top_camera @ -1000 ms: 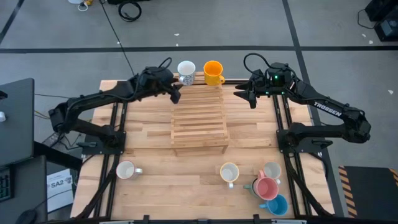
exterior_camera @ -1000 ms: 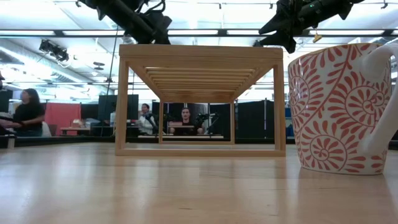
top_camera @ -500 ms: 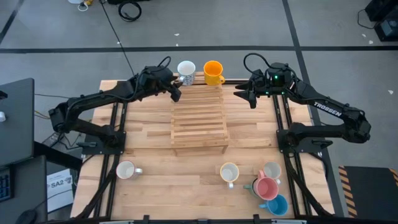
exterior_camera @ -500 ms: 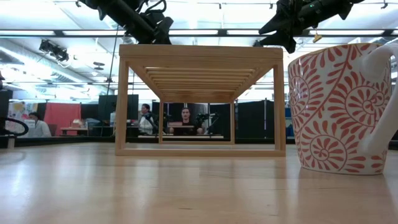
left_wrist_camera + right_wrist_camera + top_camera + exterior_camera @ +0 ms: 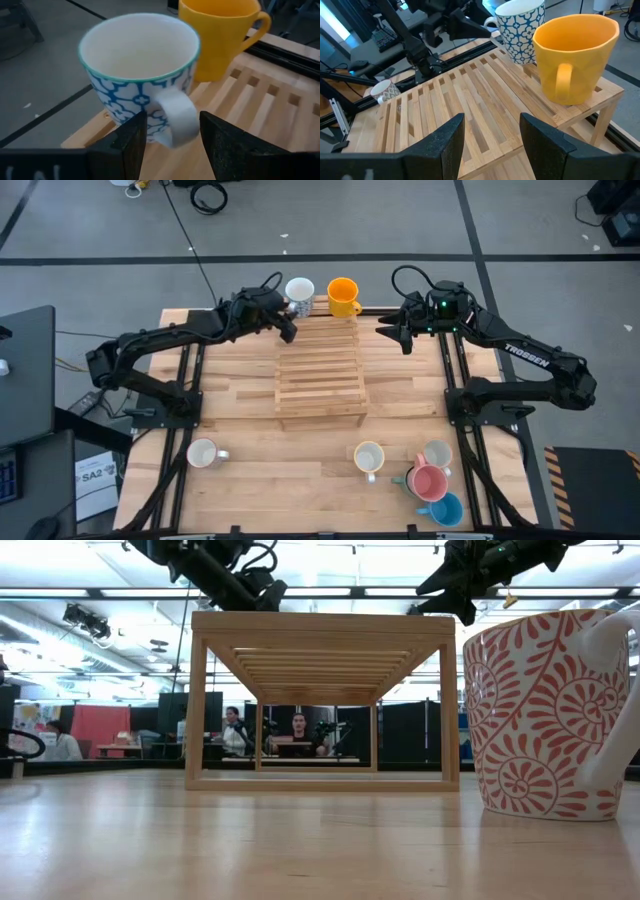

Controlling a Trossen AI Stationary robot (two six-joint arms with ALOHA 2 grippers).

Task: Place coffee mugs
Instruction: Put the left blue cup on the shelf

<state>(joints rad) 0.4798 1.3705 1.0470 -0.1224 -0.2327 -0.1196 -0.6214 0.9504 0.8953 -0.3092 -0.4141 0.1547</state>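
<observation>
The left tool (image 5: 289, 332) hung with fingers spread and empty just beside the patterned mug (image 5: 299, 293), whose handle faced the gap between them. That mug stood next to the orange mug (image 5: 342, 296) at the far end of the slatted wooden rack (image 5: 318, 375). The right tool (image 5: 393, 337) hovered released beside the rack, while six other mugs (image 5: 428, 481) sat along the counter's (image 5: 235, 380) near edge.

Bright, even overhead light; soft shadows
</observation>
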